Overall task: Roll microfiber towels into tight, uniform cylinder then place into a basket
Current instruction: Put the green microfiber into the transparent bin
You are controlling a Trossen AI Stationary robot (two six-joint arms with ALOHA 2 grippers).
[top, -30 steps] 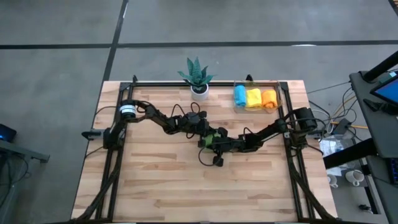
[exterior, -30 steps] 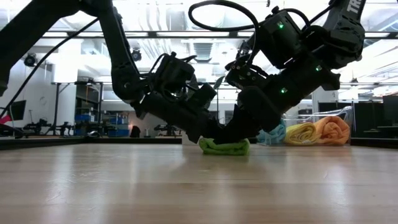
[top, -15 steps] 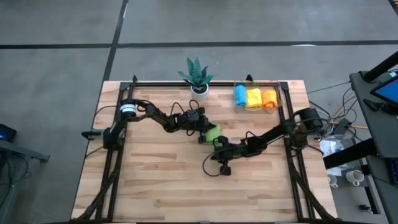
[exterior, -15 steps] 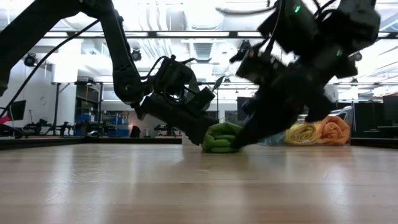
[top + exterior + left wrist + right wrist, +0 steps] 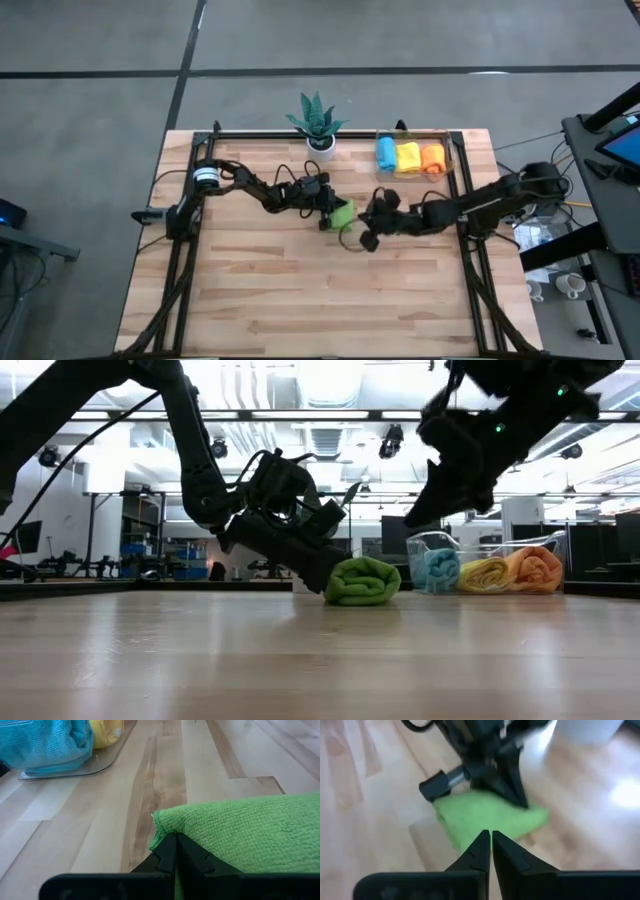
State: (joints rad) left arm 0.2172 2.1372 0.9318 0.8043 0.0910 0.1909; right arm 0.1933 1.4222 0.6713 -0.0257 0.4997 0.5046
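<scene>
From above, the left gripper (image 5: 327, 212) is resting low on the table (image 5: 260, 300) with its fingers pinched together on one end of the green towel (image 5: 343, 213), which is sitting rolled near the table's middle. I'd guess it is pinning that end so the roll does not spring open. The right gripper (image 5: 366, 222) is hovering just beside the roll's other end, fingers closed on nothing. The basket (image 5: 447, 152) is standing at the far right corner, well apart, with the blue roll (image 5: 386, 153), the yellow roll (image 5: 408, 155) and the orange roll (image 5: 431, 158) lying side by side inside. A potted plant (image 5: 318, 122) is standing beside it.

From table height, the green towel (image 5: 362, 581) is lying as a plump coil on the wood, the left gripper (image 5: 318, 572) pressing in at its side, while the right gripper (image 5: 415, 517) is hanging above, clear of the cloth. The basket (image 5: 430, 545) is showing behind with its three rolls.

Through the left wrist camera, the closed fingertips (image 5: 176, 851) are biting the green towel's (image 5: 250, 832) edge; the basket's rim (image 5: 95, 770) is lying beyond.

Through the right wrist camera, the shut fingertips (image 5: 482, 851) are aiming down at the green towel (image 5: 480, 817) without touching it, probably lining up for a fresh hold.
</scene>
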